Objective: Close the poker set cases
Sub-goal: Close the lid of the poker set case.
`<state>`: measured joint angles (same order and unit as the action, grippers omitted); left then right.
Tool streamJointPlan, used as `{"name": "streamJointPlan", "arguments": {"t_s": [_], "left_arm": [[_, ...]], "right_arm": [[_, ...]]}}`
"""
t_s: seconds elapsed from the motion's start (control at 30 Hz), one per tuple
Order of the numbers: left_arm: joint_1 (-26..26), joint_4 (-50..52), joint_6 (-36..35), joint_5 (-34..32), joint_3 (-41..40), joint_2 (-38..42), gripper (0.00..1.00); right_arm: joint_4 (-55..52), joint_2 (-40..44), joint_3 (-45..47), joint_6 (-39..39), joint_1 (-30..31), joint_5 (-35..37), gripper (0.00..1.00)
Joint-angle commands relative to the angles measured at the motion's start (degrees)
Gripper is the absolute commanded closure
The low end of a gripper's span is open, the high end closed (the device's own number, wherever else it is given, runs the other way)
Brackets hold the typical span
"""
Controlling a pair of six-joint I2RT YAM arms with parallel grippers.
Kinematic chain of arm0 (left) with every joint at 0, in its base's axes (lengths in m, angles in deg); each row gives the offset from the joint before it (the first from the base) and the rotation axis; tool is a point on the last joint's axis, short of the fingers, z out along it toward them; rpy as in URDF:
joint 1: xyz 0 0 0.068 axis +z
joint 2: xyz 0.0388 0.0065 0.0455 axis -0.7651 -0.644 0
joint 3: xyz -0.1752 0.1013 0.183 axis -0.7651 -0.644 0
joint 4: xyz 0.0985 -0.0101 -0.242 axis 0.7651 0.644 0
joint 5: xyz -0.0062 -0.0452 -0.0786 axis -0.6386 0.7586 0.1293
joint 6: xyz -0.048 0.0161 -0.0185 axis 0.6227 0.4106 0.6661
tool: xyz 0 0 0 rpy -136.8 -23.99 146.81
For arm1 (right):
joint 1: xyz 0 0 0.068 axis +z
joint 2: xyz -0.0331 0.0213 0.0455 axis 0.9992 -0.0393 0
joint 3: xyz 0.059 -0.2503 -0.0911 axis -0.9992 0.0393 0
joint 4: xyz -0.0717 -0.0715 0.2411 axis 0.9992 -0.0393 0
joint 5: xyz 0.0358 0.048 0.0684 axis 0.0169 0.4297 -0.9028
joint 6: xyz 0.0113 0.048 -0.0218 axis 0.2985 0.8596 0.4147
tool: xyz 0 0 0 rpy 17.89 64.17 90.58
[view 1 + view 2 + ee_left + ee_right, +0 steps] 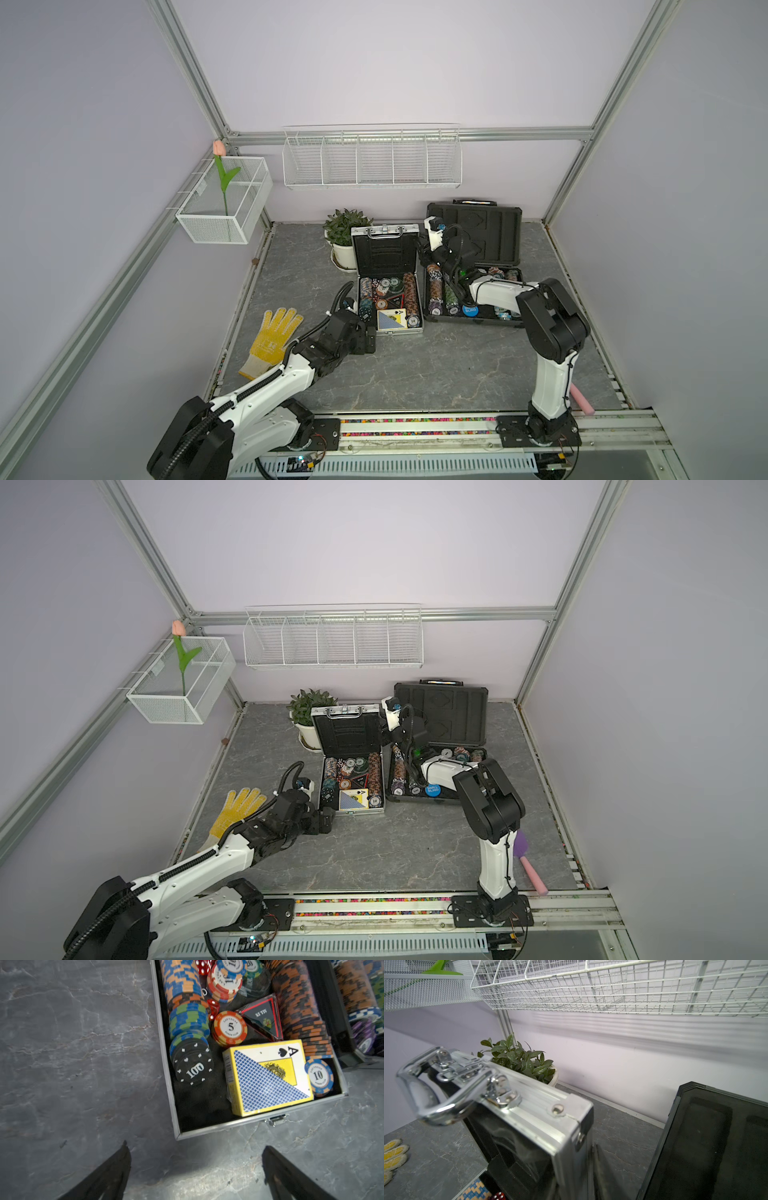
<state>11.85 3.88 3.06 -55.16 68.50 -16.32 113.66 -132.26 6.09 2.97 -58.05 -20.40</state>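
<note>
Your grey stone-pattern tabletop [415,374] carries both cases toward its back wall, close side by side. A long white wire basket [372,166] hangs on that wall above them.

The dark-grey case [494,226], the larger, stands on the right. Its lid is upright and open, with chips in the base. The silver case [384,255] stands to its left, also open, lid upright, with the chrome handle [413,1088] on the lid's top edge.

Your right gripper [422,249] is at the right-hand side edge of the silver lid, its arm reaching over the dark case's base. In the right wrist view one dark finger [600,1172] lies close against the outside of that edge. The other is not made out, so I cannot tell whether the jaws pinch the lid.

Your left gripper [195,1146] is low over the table, just short of the silver case's front left corner. Its jaws are spread wide with nothing between them.

A potted plant [345,228] sits behind the silver case. A yellow glove [272,338] lies flat beside the left arm.

Inside the silver base, a card deck [268,1076] lies at the front with a black chip [193,1068] marked 100 beside it. A red die [214,1006] lies further in.
</note>
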Motion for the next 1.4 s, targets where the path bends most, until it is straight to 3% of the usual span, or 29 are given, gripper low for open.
{"name": "streamJointPlan", "arguments": {"t_s": [0.0,0.2,0.47,0.9,1.37], "left_arm": [[-0.9,2.0,3.0,0.3,1.7,-0.4,0.0],[-1.2,2.2,4.4,-0.1,2.8,-4.7,0.0],[-1.4,1.1,7.6,-5.5,4.1,-10.0,0.0],[-1.4,-3.5,9.8,-8.6,3.7,-12.6,0.0],[-1.4,-2.0,9.3,-10.0,4.3,-11.3,0.0]], "right_arm": [[-1.1,2.3,0.9,-0.9,-0.6,-1.4,0.73],[-1.6,2.5,1.2,-0.9,-0.3,-2.6,0.73],[-1.2,3.8,3.1,-1.5,0.7,-3.1,0.72],[3.0,8.6,11.7,-1.7,4.2,0.1,0.68],[8.8,12.5,22.5,0.8,7.2,6.2,0.29]]}}
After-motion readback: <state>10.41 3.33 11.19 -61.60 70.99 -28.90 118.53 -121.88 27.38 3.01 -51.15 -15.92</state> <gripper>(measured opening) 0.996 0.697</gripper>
